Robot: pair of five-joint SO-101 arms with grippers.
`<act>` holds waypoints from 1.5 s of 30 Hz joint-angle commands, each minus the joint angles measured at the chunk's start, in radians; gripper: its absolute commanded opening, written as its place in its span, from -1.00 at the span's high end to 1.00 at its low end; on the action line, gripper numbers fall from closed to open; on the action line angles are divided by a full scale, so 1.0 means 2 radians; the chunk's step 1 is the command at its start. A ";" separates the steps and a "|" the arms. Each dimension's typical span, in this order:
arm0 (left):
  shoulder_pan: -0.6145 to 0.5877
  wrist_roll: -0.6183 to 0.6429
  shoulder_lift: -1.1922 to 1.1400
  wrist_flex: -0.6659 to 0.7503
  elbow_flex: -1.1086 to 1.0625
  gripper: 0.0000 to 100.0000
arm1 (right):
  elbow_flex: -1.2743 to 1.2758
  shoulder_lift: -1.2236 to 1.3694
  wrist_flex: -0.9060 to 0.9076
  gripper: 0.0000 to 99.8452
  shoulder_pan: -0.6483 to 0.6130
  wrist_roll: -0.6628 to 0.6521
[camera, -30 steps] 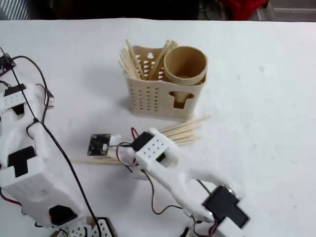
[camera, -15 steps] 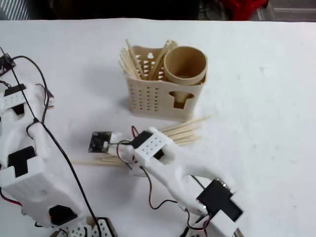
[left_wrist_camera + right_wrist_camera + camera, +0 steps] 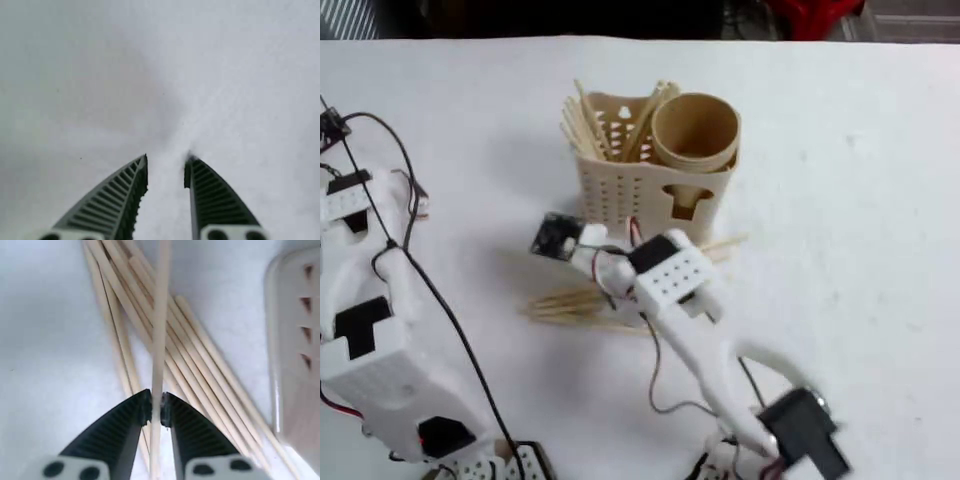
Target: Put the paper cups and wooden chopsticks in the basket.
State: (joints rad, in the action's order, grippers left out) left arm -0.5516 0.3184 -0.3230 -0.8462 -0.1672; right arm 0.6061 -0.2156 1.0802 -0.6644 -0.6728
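Note:
My right gripper (image 3: 156, 410) is shut on a single wooden chopstick (image 3: 161, 315), held just above a loose pile of chopsticks (image 3: 200, 380) on the white table. The perforated cream basket (image 3: 295, 340) stands close beside that pile. From above, the right arm (image 3: 670, 280) sits right in front of the basket (image 3: 620, 200), with the pile (image 3: 570, 305) fanned out to its left. A paper cup (image 3: 695, 130) and several chopsticks (image 3: 585, 125) stand inside the basket. My left gripper (image 3: 166, 167) is open over bare table.
The left arm (image 3: 370, 330) with its black cables lies along the table's left edge. A couple of chopstick ends (image 3: 725, 243) poke out to the right of the right arm. White tabletop (image 3: 850, 200) stretches to the right of the basket.
The right arm has swung up and right toward the basket with a chopstick in its grip. The chopstick pile now shows fanned out to its left. The left arm has not moved.

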 commanded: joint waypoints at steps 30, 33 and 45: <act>0.004 0.003 0.002 0.002 0.022 0.72 | -0.182 -0.056 -0.430 0.97 0.069 0.210; 0.004 0.003 0.002 0.002 0.022 0.72 | -0.084 -0.082 -0.518 0.97 0.071 0.209; 0.003 0.003 0.002 0.002 0.022 0.72 | 0.054 -0.096 -0.580 0.96 0.057 0.209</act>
State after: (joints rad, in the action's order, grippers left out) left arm -0.5516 0.3184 -0.3230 -0.8462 -0.1672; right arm 0.7211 -0.3982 -0.0568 -0.5416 -0.2662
